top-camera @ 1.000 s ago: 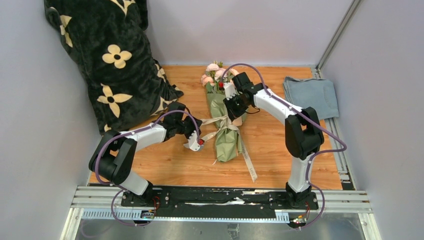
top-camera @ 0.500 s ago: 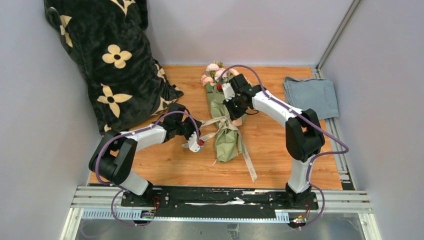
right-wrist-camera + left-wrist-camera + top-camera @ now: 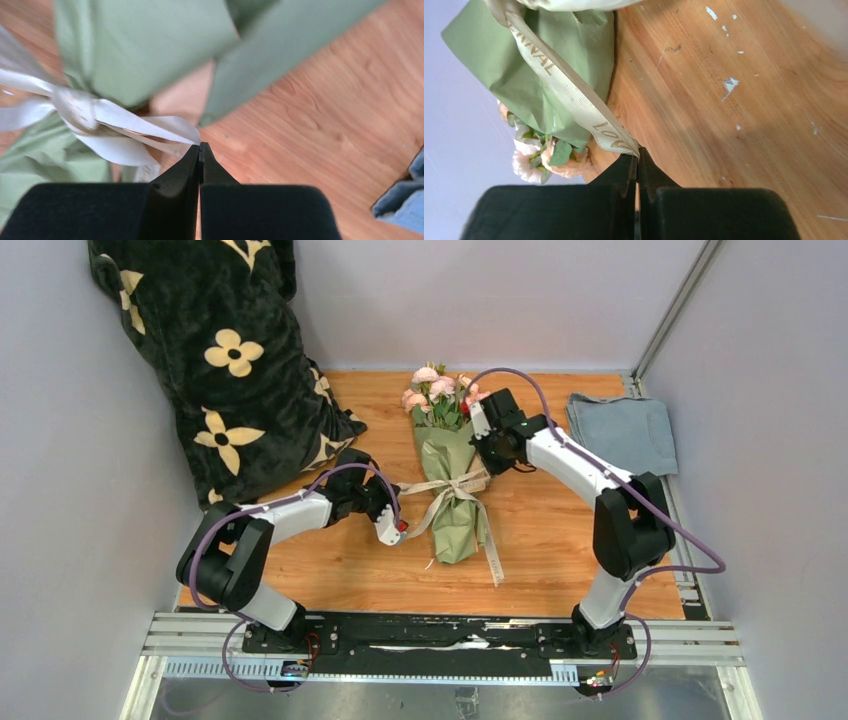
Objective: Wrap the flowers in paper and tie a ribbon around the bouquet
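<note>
Bouquet (image 3: 452, 515) mid-counter (image 3: 560, 540), flowers (image 3: 432, 390) toward 12 o'clock | ribbon (image 3: 462, 483) knotted at waist | left claw (image 3: 638, 154) pinches its 8 o'clock end, right claw (image 3: 200, 146) its 2 o'clock loop | ribbon likely soft, slippery; paper (image 3: 440, 455) crushable: pull by the ends.

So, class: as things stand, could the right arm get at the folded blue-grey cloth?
Probably, but not yet: the right gripper is shut on the ribbon at the bouquet. Nothing lies between it and the blue-grey cloth, so it need only let go.
</note>
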